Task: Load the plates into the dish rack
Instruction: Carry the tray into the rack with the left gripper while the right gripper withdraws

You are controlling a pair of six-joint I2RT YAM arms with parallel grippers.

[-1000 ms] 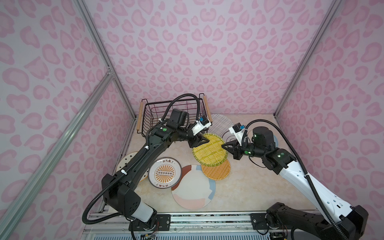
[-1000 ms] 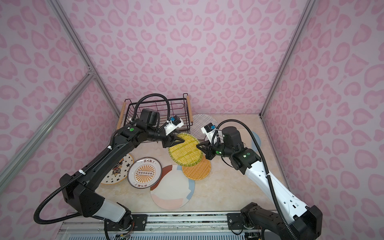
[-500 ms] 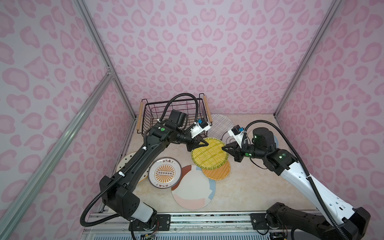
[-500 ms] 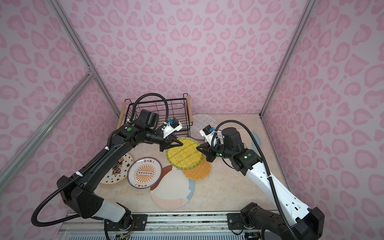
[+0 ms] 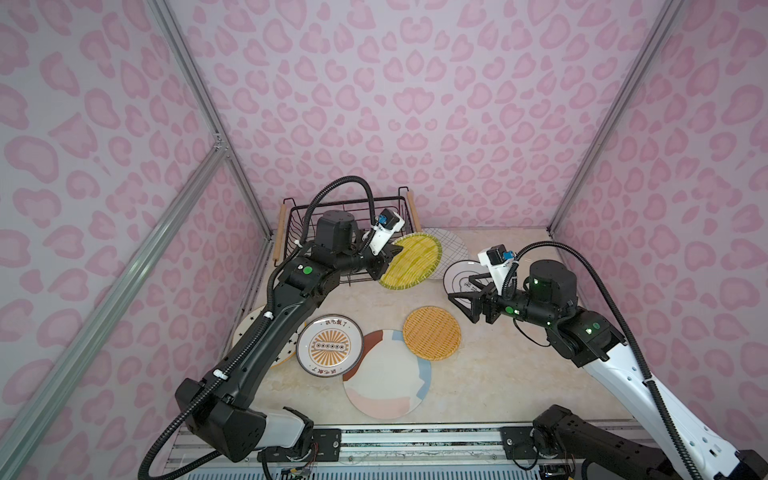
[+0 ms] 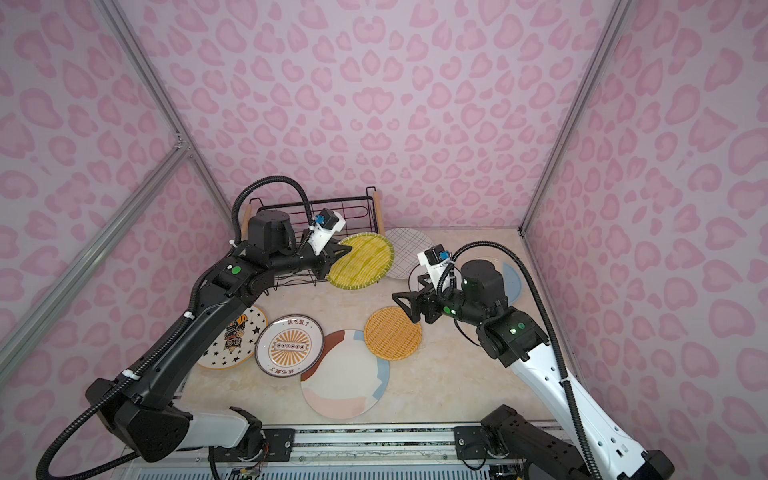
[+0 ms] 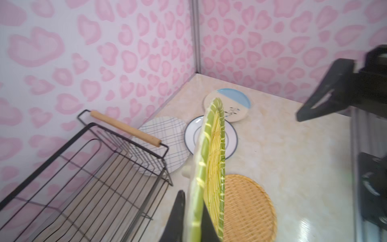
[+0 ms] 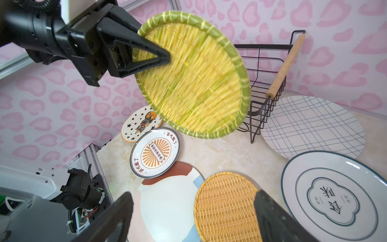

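Bright, even, diffuse light fills both top views, leaving faint shadows on the table (image 5: pixel 498 374), with wide-lens stretching toward the corners. The left wrist view is smeared, the yellow-green plate (image 7: pixel 209 167) at 6 o'clock and dish rack (image 7: pixel 125 130) at 8 o'clock blurred, white glare on the table at 5 o'clock. The right wrist view is crisp, a glint on the flower-outline plate (image 8: pixel 333 199) at 4 o'clock

Dish rack (image 6: pixel 357 216) interior lies open from above; the raised yellow-green woven plate (image 6: pixel 361 259) and left arm (image 6: pixel 224 286) crowd its front-right corner.
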